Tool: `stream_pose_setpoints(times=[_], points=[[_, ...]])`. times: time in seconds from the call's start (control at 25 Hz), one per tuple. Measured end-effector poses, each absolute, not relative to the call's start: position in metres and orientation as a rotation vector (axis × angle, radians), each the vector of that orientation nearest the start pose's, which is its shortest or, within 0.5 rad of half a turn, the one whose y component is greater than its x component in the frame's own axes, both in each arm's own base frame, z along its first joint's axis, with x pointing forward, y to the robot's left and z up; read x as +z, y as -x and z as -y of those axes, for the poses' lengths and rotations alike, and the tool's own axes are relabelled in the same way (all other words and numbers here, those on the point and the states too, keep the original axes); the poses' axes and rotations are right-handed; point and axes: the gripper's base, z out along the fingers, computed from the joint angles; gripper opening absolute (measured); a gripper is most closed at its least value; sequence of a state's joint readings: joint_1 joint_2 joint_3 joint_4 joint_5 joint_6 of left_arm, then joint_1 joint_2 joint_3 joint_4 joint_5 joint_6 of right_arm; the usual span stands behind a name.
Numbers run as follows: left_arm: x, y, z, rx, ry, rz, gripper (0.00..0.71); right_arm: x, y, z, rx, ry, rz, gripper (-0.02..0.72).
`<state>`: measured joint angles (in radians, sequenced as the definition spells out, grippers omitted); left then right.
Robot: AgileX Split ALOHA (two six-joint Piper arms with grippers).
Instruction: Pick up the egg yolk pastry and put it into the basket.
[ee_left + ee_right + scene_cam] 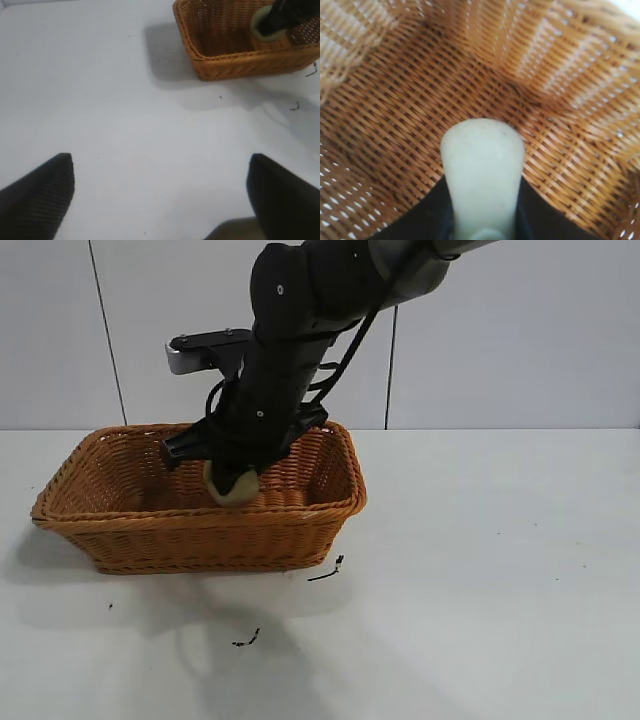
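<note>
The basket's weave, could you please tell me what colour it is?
Orange-brown wicker basket, clearest in the right wrist view.

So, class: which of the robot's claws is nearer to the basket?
Right. The right claw is inside the basket, with the egg yolk pastry between its fingers; the left claw hovers over bare table, well away.

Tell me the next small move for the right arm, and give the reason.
Probably open the fingers wider and let go. The right gripper holds the egg yolk pastry inside the basket, below the rim and over the woven floor, so a release should land it inside. The left gripper waits open over the bare table.
</note>
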<state>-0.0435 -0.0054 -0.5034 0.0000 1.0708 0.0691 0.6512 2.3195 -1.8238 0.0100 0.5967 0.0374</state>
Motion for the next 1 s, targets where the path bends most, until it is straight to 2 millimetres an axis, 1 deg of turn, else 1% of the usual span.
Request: stream_pose_setpoints(times=[0.04, 0.12, 0.16, 0.2, 0.28, 0.44, 0.52, 0.64, 0.72, 0.8, 0.84, 0.88, 0.92, 1.0], points=[[0.277, 0.007, 0.0, 0.016, -0.115, -2.042, 0.696, 0.147, -0.404, -0.308, 0.265, 0.777, -2.479, 0.336], [0.277, 0.007, 0.0, 0.016, -0.115, -2.042, 0.696, 0.15, -0.405, -0.309, 0.263, 0.779, -2.48, 0.519], [0.277, 0.007, 0.0, 0.016, -0.115, -2.042, 0.696, 0.153, -0.406, -0.309, 0.255, 0.784, -2.475, 0.581], [0.277, 0.007, 0.0, 0.016, -0.115, -2.042, 0.696, 0.159, -0.407, -0.31, 0.257, 0.783, -2.471, 0.627], [0.277, 0.007, 0.0, 0.016, -0.115, -2.042, 0.696, 0.173, -0.411, -0.313, 0.267, 0.768, -2.458, 0.668], [0.277, 0.007, 0.0, 0.016, -0.115, -2.042, 0.696, 0.211, -0.417, -0.318, 0.283, 0.748, -2.429, 0.689], [0.277, 0.007, 0.0, 0.016, -0.115, -2.042, 0.696, 0.23, -0.42, -0.316, 0.279, 0.738, -2.421, 0.693], [0.277, 0.007, 0.0, 0.016, -0.115, -2.042, 0.696, 0.25, -0.428, -0.304, 0.266, 0.703, -2.428, 0.693], [0.277, 0.007, 0.0, 0.016, -0.115, -2.042, 0.696, 0.257, -0.438, -0.288, 0.251, 0.658, -2.44, 0.693], [0.277, 0.007, 0.0, 0.016, -0.115, -2.042, 0.696, 0.258, -0.45, -0.266, 0.229, 0.598, -2.464, 0.693], [0.277, 0.007, 0.0, 0.016, -0.115, -2.042, 0.696, 0.258, -0.459, -0.249, 0.21, 0.556, -2.483, 0.693], [0.277, 0.007, 0.0, 0.016, -0.115, -2.042, 0.696, 0.258, -0.459, -0.249, 0.21, 0.556, -2.483, 0.693], [0.277, 0.007, 0.0, 0.016, -0.115, -2.042, 0.696, 0.257, -0.473, -0.219, 0.181, 0.481, -2.509, 0.693], [0.277, 0.007, 0.0, 0.016, -0.115, -2.042, 0.696, 0.256, -0.485, -0.188, 0.154, 0.401, -2.53, 0.693]])
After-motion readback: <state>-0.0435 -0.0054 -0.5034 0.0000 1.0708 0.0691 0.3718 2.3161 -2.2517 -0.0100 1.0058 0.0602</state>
